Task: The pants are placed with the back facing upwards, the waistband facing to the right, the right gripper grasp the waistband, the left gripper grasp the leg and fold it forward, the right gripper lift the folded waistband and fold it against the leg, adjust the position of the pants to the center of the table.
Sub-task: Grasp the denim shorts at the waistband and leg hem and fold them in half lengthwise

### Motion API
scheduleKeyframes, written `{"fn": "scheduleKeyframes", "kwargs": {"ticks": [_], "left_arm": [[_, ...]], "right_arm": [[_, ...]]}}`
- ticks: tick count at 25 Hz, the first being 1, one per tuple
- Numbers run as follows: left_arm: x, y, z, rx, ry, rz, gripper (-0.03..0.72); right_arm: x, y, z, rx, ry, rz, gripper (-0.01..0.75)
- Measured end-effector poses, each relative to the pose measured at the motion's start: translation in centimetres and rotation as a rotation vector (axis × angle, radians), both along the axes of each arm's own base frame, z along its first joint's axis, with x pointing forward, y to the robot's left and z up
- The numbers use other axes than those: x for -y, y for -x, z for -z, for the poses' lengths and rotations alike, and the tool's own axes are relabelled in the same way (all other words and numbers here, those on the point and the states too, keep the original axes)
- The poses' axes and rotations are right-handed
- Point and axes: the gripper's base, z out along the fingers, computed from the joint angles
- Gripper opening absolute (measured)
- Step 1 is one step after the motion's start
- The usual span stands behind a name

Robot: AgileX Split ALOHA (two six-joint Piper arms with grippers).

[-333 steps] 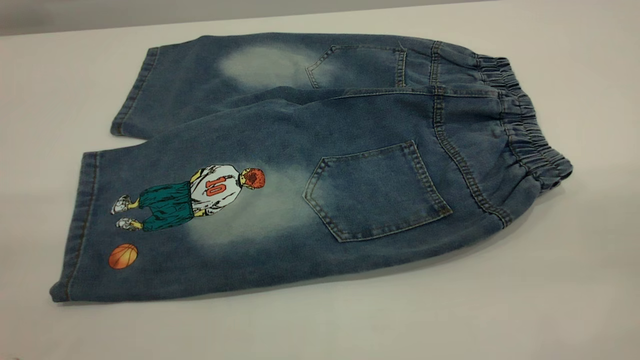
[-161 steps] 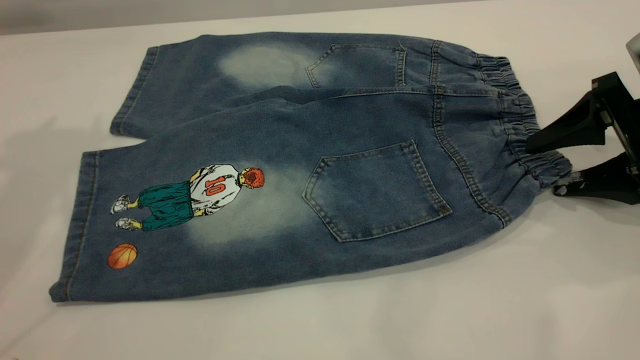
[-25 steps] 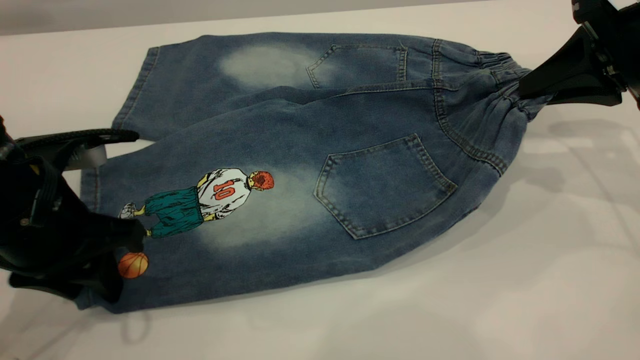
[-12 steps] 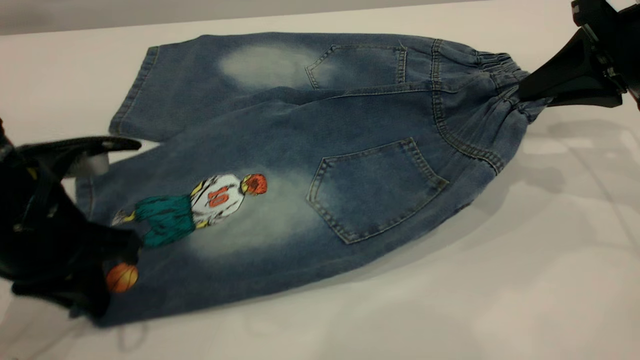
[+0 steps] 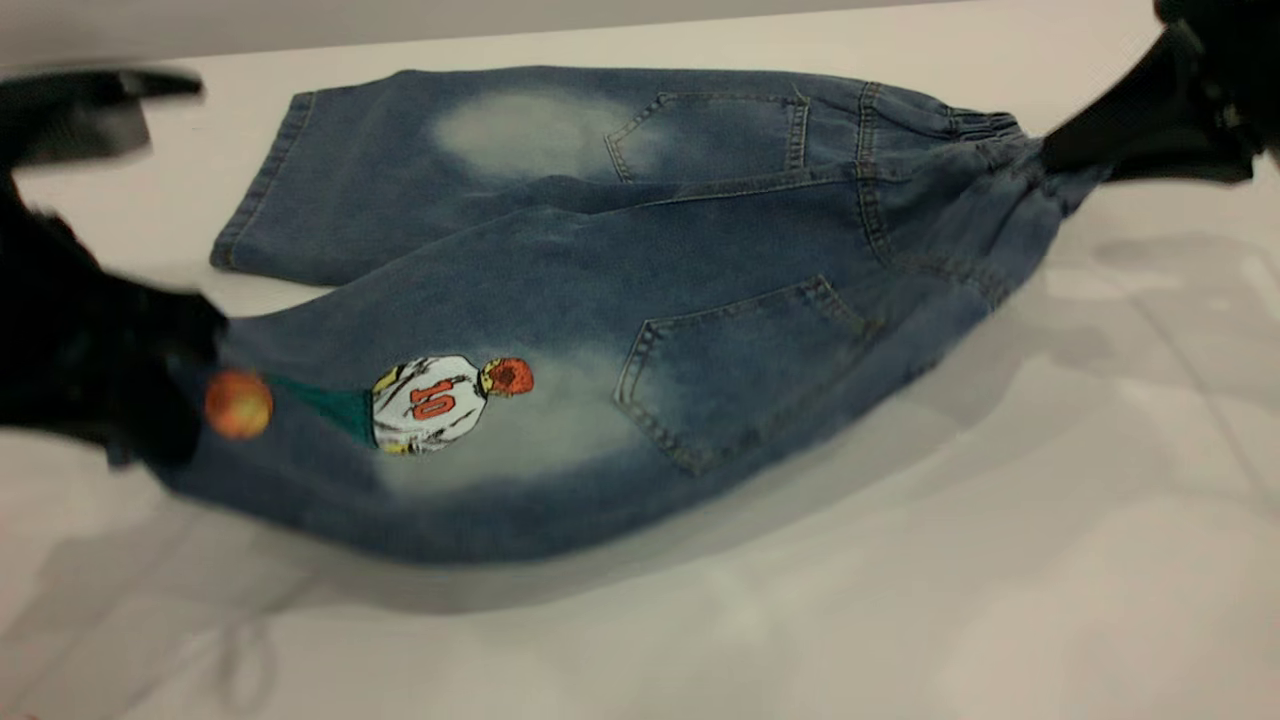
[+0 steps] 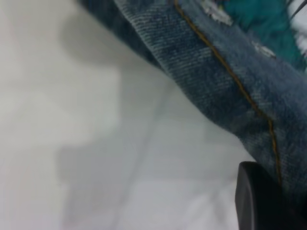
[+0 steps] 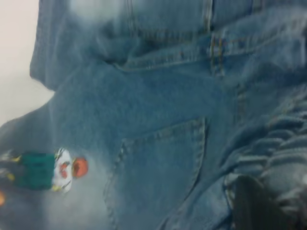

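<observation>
Denim leg (image 5: pixel 420 440) hem clamped in left pincer (image 5: pixel 185 390); waistband (image 5: pixel 1020 170) clamped in right pincer (image 5: pixel 1060 160)

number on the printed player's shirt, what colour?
Red-orange "10" on the player's white shirt, printed on the leg; clearest in the exterior view.

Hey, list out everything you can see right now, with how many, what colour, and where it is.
pants: one, washed blue denim with pale patches, spread across the table, printed leg raised off it.
waistband: one, gathered blue denim, at the pants' right end.
leg: one, blue with a number-10 player and orange ball print, near side, lifted at its hem.
back pockets: two, blue, one on each half near the waistband.
table: one, white, under everything.
left gripper: one, black, at the printed leg's hem, shut on it.
right gripper: one, black, at the right end, shut on the waistband.
</observation>
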Motion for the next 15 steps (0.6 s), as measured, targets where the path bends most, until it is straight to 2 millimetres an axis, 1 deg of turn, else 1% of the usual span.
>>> {"fn": "scheduleKeyframes", "kwargs": {"ticks": [2,4,6,10,15], "left_arm": [[0.1,-0.4,-1.3,0.062,0.008,0.03,0.084],[0.3,-1.2,-2.4,0.112,0.014,0.05,0.084],[0.6,-2.1,-3.2,0.153,0.017,0.068,0.084],[1.3,-4.4,-5.6,0.263,0.035,0.084,0.084],[1.9,-6.7,-8.4,0.392,0.055,0.094,0.084]], "right_arm": [[0.1,-0.6,-1.1,0.031,0.007,-0.007,0.047],[0.1,-1.3,-1.9,0.049,-0.008,-0.01,0.047],[0.2,-1.8,-2.4,0.063,-0.006,-0.02,0.047],[0.4,-2.7,-3.3,0.084,-0.01,-0.017,0.047],[0.6,-3.7,-4.2,0.127,0.0,-0.018,0.047]]}}
